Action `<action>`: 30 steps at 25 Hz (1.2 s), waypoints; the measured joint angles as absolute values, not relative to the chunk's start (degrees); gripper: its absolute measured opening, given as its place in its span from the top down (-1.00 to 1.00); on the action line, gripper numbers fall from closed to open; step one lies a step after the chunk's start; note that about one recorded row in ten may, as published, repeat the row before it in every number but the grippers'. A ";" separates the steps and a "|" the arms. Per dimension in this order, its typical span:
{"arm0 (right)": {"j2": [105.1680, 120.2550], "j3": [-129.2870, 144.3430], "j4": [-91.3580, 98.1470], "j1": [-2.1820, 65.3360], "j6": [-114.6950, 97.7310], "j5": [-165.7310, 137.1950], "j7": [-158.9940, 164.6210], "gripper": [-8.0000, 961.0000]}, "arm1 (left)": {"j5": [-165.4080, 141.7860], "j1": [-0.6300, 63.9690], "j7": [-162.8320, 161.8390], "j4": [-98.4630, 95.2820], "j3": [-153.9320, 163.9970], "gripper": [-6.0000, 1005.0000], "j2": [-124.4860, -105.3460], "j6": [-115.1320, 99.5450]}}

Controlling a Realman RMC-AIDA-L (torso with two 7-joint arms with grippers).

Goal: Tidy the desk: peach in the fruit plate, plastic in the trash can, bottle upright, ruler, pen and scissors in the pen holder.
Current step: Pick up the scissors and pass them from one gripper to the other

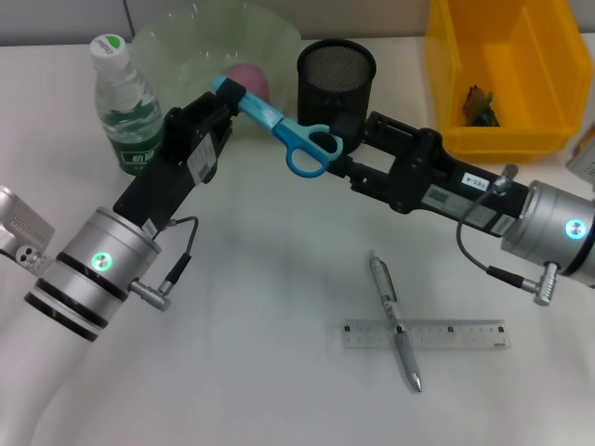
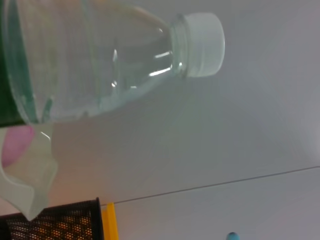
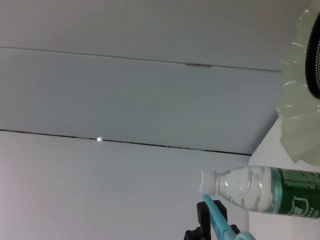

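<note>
Scissors with blue handles hang in the air between the two arms, just in front of the black mesh pen holder: the left gripper is clenched on the blade end, while the right gripper reaches the handle loops, though whether it grips them I cannot tell. Behind, the pale green fruit plate holds the pink peach, the yellow trash can holds a crumpled scrap, and the bottle stands upright. Pen lies across the ruler on the desk, the pen holder's inside not visible.
</note>
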State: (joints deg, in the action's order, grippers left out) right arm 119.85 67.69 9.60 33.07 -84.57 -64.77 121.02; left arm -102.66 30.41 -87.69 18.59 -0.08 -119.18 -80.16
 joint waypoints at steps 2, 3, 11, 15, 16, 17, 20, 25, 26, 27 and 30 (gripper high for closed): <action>119.88 67.70 9.46 33.24 -84.41 -64.77 120.99 -0.40 | -102.66 30.65 -87.66 18.68 -0.16 0.80 -119.18 -80.07; 119.88 67.71 9.45 33.50 -84.24 -64.64 120.97 -0.40 | -102.66 30.75 -87.65 18.71 -0.33 0.80 -119.18 -79.80; 119.88 67.91 9.35 33.87 -84.12 -64.10 120.94 -0.37 | -102.62 30.97 -87.61 19.12 -0.89 0.80 -119.18 -79.16; 119.89 68.07 9.31 33.90 -84.06 -64.07 120.94 -0.36 | -102.63 31.09 -87.34 19.36 -0.89 0.80 -119.18 -79.04; 119.88 68.06 9.27 33.91 -84.06 -64.07 120.93 -0.35 | -102.64 31.11 -87.21 19.43 -0.89 0.80 -119.18 -79.00; 119.89 68.04 9.25 33.92 -84.06 -64.07 120.93 -0.35 | -102.64 31.11 -87.11 19.49 -0.89 0.80 -119.18 -78.96; 119.88 68.17 9.22 34.01 -84.05 -64.06 120.94 -0.34 | -102.64 31.17 -87.07 19.64 -0.88 0.80 -119.18 -78.88; 119.89 68.22 9.22 34.20 -83.59 -64.06 120.93 -0.07 | -102.66 31.28 -87.02 20.04 -0.88 0.80 -119.18 -78.79; 119.89 68.27 9.21 34.31 -83.44 -64.06 120.93 0.02 | -102.66 31.33 -87.03 20.08 -0.88 0.80 -119.18 -78.79; 119.89 68.31 9.16 34.38 -83.36 -64.06 120.93 0.11 | -102.66 31.35 -87.03 20.13 -0.88 0.80 -119.18 -78.79; 119.88 68.34 9.05 34.79 -83.23 -64.07 120.93 0.15 | -102.66 31.38 -87.01 20.24 -0.88 0.80 -119.18 -78.69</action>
State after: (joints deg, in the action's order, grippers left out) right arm 119.88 68.34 9.05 34.79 -83.23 -64.07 120.93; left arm -102.66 31.37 -87.01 20.24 -0.88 -119.18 -78.69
